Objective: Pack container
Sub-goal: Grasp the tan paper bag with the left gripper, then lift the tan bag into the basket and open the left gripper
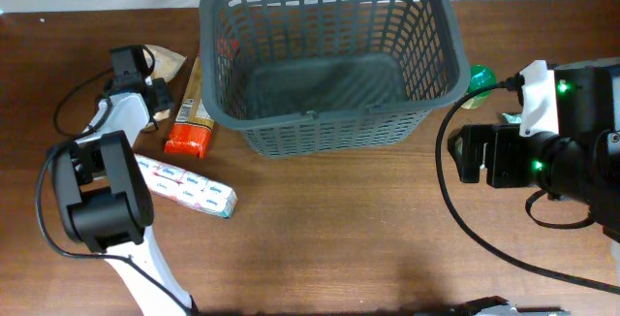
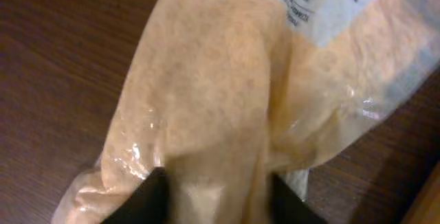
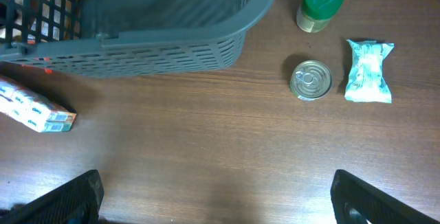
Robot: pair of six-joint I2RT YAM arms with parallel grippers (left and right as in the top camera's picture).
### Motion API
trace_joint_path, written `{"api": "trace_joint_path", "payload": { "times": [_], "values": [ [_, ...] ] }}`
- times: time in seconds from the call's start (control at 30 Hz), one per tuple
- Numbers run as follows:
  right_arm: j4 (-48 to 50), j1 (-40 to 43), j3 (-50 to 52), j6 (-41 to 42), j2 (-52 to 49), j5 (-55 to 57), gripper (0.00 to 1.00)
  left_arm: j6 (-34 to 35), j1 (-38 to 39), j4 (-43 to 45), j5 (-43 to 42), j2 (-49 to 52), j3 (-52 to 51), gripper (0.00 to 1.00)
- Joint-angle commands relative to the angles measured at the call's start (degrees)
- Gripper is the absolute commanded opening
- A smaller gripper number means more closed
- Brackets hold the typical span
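The container, a large dark grey slotted basket (image 1: pixel 329 59), stands at the back middle and looks empty; its wall also shows in the right wrist view (image 3: pixel 137 49). My left gripper (image 1: pixel 153 91) is at the far left, shut on a clear bag of tan grains (image 1: pixel 170 62). In the left wrist view the bag (image 2: pixel 227 93) fills the frame, and the gripper (image 2: pixel 216 200) pinches a fold of it between the two fingers. My right gripper (image 1: pixel 463 153) hovers right of the basket, open and empty (image 3: pixel 223 203).
An orange-ended pack (image 1: pixel 190 134) and a white-blue tissue pack (image 1: pixel 186 186) lie left of the basket. A green-lidded jar (image 3: pixel 320 4), a tin can (image 3: pixel 311 80) and a white-green packet (image 3: pixel 369 71) sit to the basket's right. Cables trail beside both arms.
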State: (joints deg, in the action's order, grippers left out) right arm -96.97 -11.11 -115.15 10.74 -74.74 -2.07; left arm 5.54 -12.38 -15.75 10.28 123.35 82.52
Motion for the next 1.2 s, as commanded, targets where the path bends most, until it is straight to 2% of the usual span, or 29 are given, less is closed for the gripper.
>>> {"api": "trace_joint_path", "payload": {
  "times": [0.0,0.03,0.13,0.3,0.47,0.67,0.77,0.87,1.1,1.17],
  "values": [
    [-0.2,0.3,0.2,0.0,0.0,-0.5,0.99,0.2,-1.1,-1.4,-4.7,3.1,-0.8,0.06],
    [-0.2,0.3,0.2,0.0,0.0,-0.5,0.99,0.2,-1.2,-1.5,-5.0,3.1,-0.8,0.02],
    [-0.2,0.3,0.2,0.0,0.0,-0.5,0.99,0.2,-1.1,-3.5,-6.1,3.0,0.2,0.02],
    [-0.2,0.3,0.2,0.0,0.0,-0.5,0.99,0.3,-0.8,-12.3,-5.5,0.8,7.0,0.02],
    [-0.2,0.3,0.2,0.0,0.0,-0.5,0.99,0.2,-0.4,-16.6,-1.5,-5.6,14.6,0.02],
    [-0.2,0.3,0.2,0.0,0.0,-0.5,0.99,-1.1,-0.3,-19.7,-1.5,-14.5,21.2,0.02],
    [-0.2,0.3,0.2,0.0,0.0,-0.5,0.99,-5.6,1.2,-19.8,-1.8,-19.4,23.5,0.02],
    [-0.2,0.3,0.2,0.0,0.0,-0.5,0.99,-13.6,5.5,-19.9,-2.1,-24.2,25.5,0.02],
    [-0.2,0.3,0.2,0.0,0.0,-0.5,0.99,-37.6,23.0,-20.3,-4.4,-30.7,27.2,0.02],
    [-0.2,0.3,0.2,0.0,0.0,-0.5,0.99,-38.5,27.9,-20.1,-4.7,-30.8,27.2,0.02]
  ]
}}
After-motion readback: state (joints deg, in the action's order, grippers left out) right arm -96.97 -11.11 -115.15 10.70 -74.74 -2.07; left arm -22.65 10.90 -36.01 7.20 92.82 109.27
